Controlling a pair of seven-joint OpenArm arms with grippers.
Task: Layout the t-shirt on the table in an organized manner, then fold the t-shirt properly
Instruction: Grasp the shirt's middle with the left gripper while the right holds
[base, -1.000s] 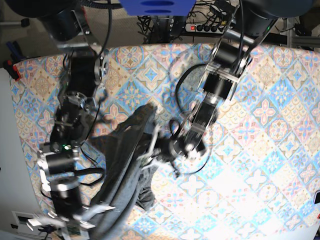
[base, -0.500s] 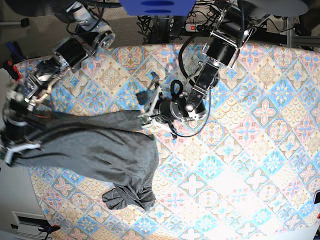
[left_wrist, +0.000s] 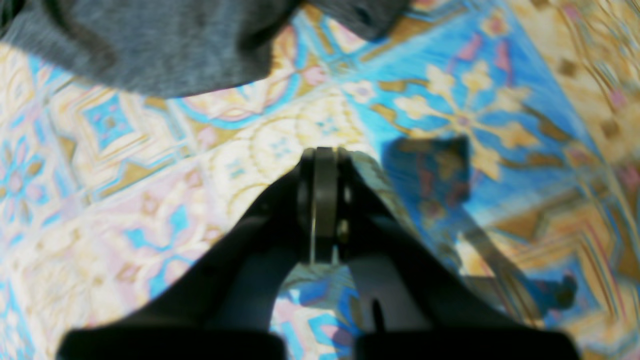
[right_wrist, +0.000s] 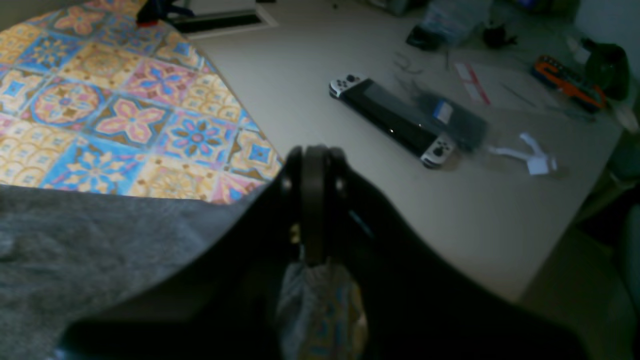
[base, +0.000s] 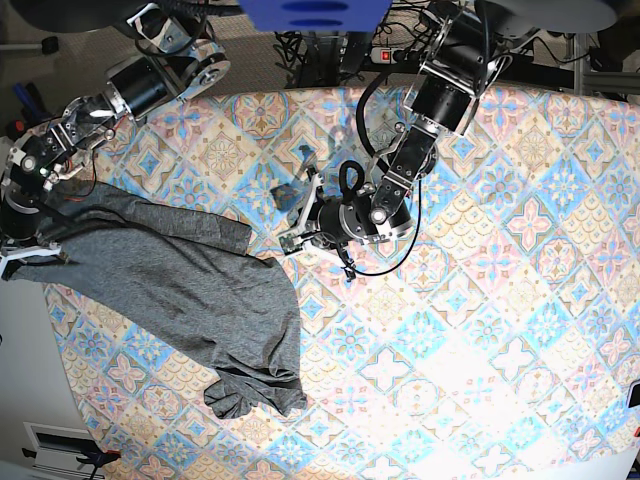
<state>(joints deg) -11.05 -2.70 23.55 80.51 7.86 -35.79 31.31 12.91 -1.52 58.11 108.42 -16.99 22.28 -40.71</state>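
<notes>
I'm mid-layout: right gripper (right_wrist: 312, 210) pinches the t-shirt (base: 180, 290) at the table's (base: 480, 330) left edge; left gripper (left_wrist: 320, 200) is pressed together, empty. Next, regrasp and spread.

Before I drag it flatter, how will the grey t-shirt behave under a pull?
The t-shirt is probably very floppy: it lies rumpled, its lower end bunched. It will likely stretch and trail rather than slide whole, since only one edge sits in the right gripper. The patterned table cloth may drag it.
</notes>
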